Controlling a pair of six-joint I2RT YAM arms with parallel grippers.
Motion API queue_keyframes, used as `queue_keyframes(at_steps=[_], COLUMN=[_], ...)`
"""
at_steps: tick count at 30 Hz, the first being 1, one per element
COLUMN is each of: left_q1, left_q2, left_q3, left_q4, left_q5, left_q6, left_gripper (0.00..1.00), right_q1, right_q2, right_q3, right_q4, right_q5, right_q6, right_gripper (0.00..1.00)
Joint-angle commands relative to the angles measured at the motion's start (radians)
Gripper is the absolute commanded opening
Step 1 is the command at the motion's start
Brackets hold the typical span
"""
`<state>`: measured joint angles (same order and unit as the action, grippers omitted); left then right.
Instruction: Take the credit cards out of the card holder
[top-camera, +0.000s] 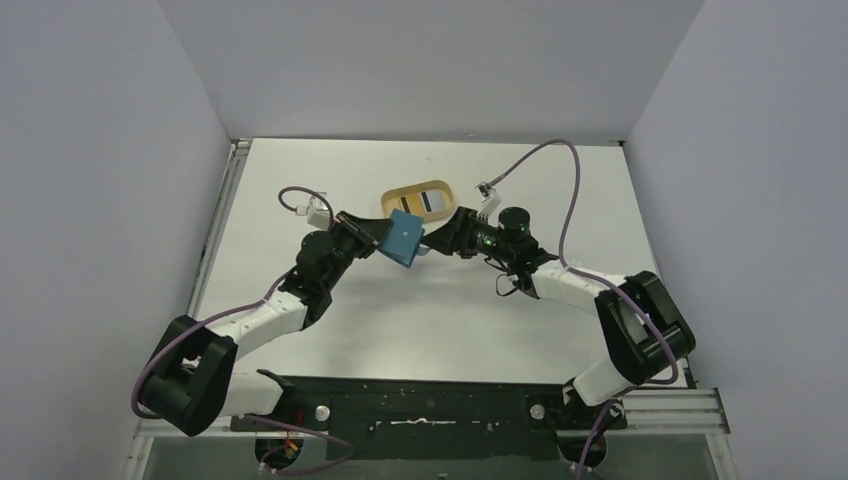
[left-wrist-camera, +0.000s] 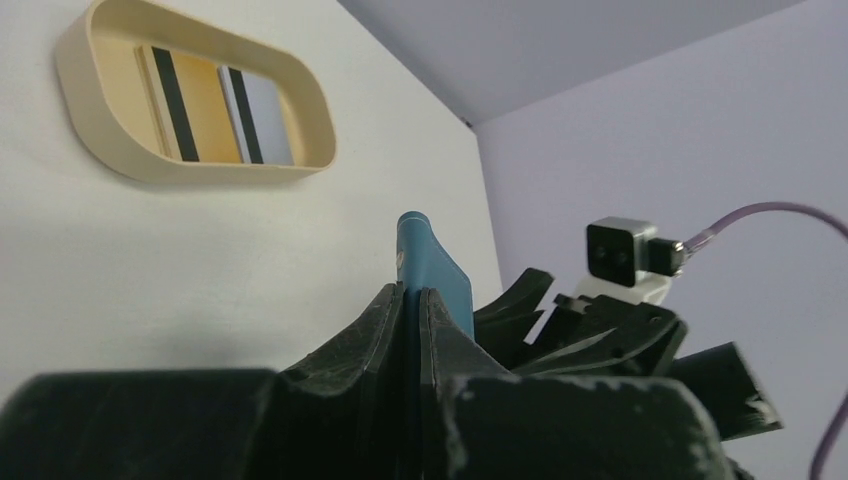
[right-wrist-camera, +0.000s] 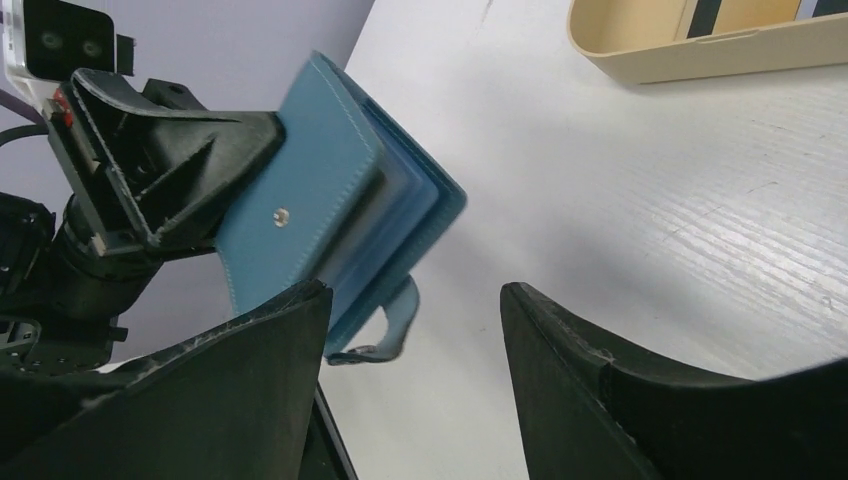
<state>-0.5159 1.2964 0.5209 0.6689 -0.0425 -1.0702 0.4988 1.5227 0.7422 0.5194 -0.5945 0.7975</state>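
The teal card holder (top-camera: 404, 238) is held off the table in my left gripper (top-camera: 385, 238), which is shut on one edge of it. In the left wrist view its edge (left-wrist-camera: 432, 262) sticks up between the closed fingers of the left gripper (left-wrist-camera: 412, 292). In the right wrist view the holder (right-wrist-camera: 310, 200) hangs slightly open, with lighter blue layers (right-wrist-camera: 425, 205) and a loose snap tab (right-wrist-camera: 398, 325). My right gripper (right-wrist-camera: 415, 290) is open and empty just beside it, also seen from above (top-camera: 447, 232). Two cards (left-wrist-camera: 215, 105) with black stripes lie in the tan tray.
The tan oval tray (top-camera: 400, 193) stands just behind the two grippers; it also shows in the left wrist view (left-wrist-camera: 90, 120) and the right wrist view (right-wrist-camera: 640, 55). White walls enclose the table on the left, back and right.
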Motion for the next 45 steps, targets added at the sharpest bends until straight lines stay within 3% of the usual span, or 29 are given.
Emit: queue_keyframes(at_steps=[1,7,17,25,45], left_q1=[0.021,0.028,0.032,0.069,0.070], left_q2=[-0.014,0.006,-0.010,-0.027,-0.009], left_q3=[-0.004,-0.006,-0.010,-0.034,-0.048], left_q4=[0.245,0.302,0.290,0.281,0.315], left_q5=[-0.035,-0.019,-0.019,-0.013,-0.008], left_q6=[-0.099,-0.159,-0.166,-0.177,-0.203], left_gripper=[0.00,0.00,0.00,0.00,0.00], right_q1=[0.000,0.002,0.014,0.006,0.058], right_q2=[0.036,0.128,0.194,0.305,0.373], right_q3=[-0.029,-0.035,-0.019,-0.044,0.034], right_q4=[0.305,0.474,0.643,0.964,0.927], right_q5=[-0.001,-0.010,-0.050,-0.070,-0.058], right_q6=[0.095,0.186,0.271,0.450,0.443], right_gripper=[0.63,0.52,0.52,0.53,0.41])
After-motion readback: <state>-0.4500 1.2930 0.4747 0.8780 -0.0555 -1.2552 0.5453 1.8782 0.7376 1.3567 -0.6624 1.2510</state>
